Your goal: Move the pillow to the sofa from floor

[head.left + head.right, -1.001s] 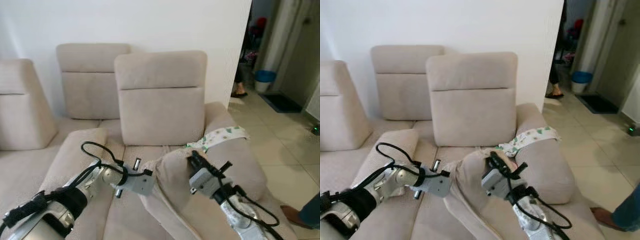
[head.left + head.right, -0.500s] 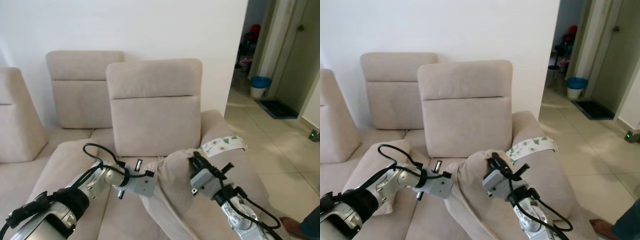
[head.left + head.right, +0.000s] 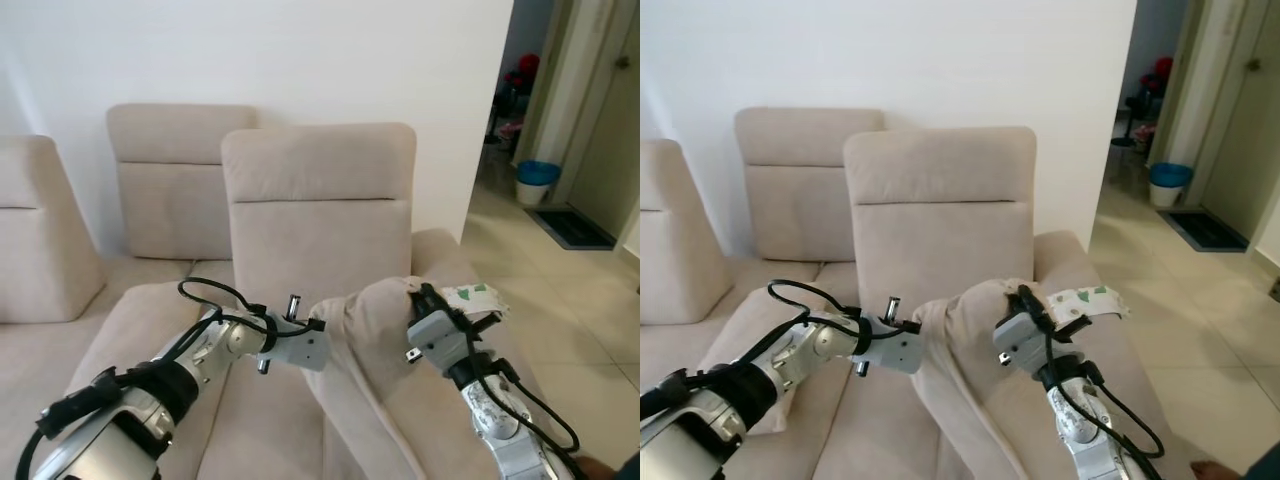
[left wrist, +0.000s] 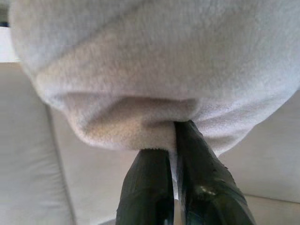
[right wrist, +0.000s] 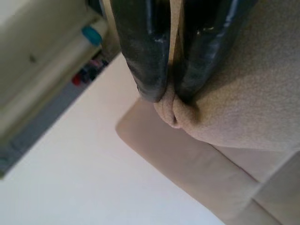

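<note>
Left eye view: pillow [image 3: 385, 350] hung above sofa [image 3: 320, 215] seat, left gripper [image 4: 171, 147] & right gripper [image 5: 171, 96] each pinching thin fabric folds. Risk: prob. a fold slips, pillow sags off edge.

Right gripper [image 5: 172, 96]: two black fingers [image 5: 140, 51] entered from the frame's top, pinched tight on a fold of the beige pillow [image 5: 243, 108], which covered the right side. White wall [image 5: 79, 178] lower left; blurred blue object [image 5: 91, 33] upper left.

Bare seat cushion [image 3: 270, 420] below, backrest [image 3: 318, 215] beyond.
</note>
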Motion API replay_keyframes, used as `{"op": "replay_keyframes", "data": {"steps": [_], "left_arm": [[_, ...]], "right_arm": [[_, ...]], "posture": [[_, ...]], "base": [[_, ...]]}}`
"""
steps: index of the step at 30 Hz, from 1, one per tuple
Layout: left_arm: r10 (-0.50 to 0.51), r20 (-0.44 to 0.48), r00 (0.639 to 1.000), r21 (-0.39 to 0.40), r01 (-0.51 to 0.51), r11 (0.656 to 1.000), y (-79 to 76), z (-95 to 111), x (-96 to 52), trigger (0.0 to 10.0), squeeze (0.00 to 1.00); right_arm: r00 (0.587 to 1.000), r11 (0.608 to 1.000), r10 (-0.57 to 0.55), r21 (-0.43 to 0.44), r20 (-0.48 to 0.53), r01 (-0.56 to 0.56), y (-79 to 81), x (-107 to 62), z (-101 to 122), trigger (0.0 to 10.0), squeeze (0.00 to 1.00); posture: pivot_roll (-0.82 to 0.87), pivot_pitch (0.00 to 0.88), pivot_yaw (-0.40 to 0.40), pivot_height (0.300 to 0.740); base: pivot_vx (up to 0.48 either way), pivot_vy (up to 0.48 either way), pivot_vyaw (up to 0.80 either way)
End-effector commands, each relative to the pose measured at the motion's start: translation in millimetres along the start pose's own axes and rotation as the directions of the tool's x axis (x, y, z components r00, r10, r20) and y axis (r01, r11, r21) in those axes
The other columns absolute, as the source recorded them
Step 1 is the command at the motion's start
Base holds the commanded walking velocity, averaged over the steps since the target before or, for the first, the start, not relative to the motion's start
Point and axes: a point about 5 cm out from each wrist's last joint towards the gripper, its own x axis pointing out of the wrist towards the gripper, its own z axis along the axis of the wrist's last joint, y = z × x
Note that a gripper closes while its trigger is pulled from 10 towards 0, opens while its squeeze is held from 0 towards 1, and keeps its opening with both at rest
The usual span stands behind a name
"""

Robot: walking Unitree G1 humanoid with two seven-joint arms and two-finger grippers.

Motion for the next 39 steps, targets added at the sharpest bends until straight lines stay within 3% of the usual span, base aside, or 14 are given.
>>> {"op": "replay_keyframes", "data": {"steps": [1,4,9,14,16,21,26,33,39], "left_arm": [[0.076,-0.03,0.997,0.005,-0.076,0.997,17.6,-1,-2.0,10.0,0.0],[0.103,-0.07,0.992,-0.012,-0.104,0.994,22.0,-4,-0.8,10.0,0.0],[0.101,-0.086,0.991,-0.023,-0.104,0.994,22.9,-4,1.4,10.0,0.0],[0.082,-0.074,0.994,-0.006,-0.083,0.997,20.3,-2,3.2,10.0,0.0],[0.081,-0.067,0.994,0.013,-0.081,0.997,21.9,3,6.1,10.0,0.0],[0.098,-0.071,0.993,0.025,-0.097,0.995,26.8,5,7.6,10.0,0.0],[0.194,-0.115,0.974,0.055,-0.189,0.98,49.6,7,6.1,10.0,0.0],[0.293,-0.121,0.948,0.07,-0.286,0.956,67.2,10,2.4,10.0,0.0],[0.371,-0.11,0.922,0.085,-0.363,0.928,81.1,16,0.5,10.0,0.0]], "right_arm": [[0.999,0.998,-0.023,0.061,-0.041,0.026,-1.8,6.1,0,10.0,0.0],[0.99,0.987,-0.043,0.148,-0.137,0.063,-6.1,11.2,-9,10.0,0.0],[0.98,0.964,-0.044,0.248,-0.194,0.093,-9.8,20.7,-12,10.0,0.0],[0.981,0.967,-0.029,0.243,-0.189,0.075,-9.2,26.8,-10,10.0,0.0],[0.985,0.974,-0.016,0.221,-0.174,0.055,-10.7,40.5,-5,10.0,0.0],[0.987,0.977,-0.018,0.206,-0.163,0.052,-14.6,51.4,-1,10.0,0.0],[0.988,0.983,-0.05,0.17,-0.147,0.075,-31.4,75.4,6,10.0,0.0],[0.989,0.98,-0.079,0.169,-0.128,0.101,-38.6,81.5,11,10.0,0.0],[0.989,0.978,-0.075,0.182,-0.124,0.097,-35.3,80.8,12,10.0,0.0]], "posture": [[-0.1,0.0,0.073,0.74],[-0.1,0.0,0.075,0.74],[-0.1,0.0,0.077,0.74],[-0.1,0.0,0.079,0.74],[-0.1,0.0,0.081,0.74],[-0.1,0.0,0.084,0.74],[-0.09,0.0,0.086,0.74],[-0.08,0.0,0.083,0.74],[-0.09,0.002,0.081,0.74]], "base": [[0.0,0.0,0.0],[0.0,0.0,0.0],[0.0,0.0,0.0],[0.0,0.0,0.0],[0.0,0.0,0.0],[0.0,0.0,0.0],[0.0,0.0,0.0],[0.0,0.0,0.0],[0.0,0.0,0.0]]}}
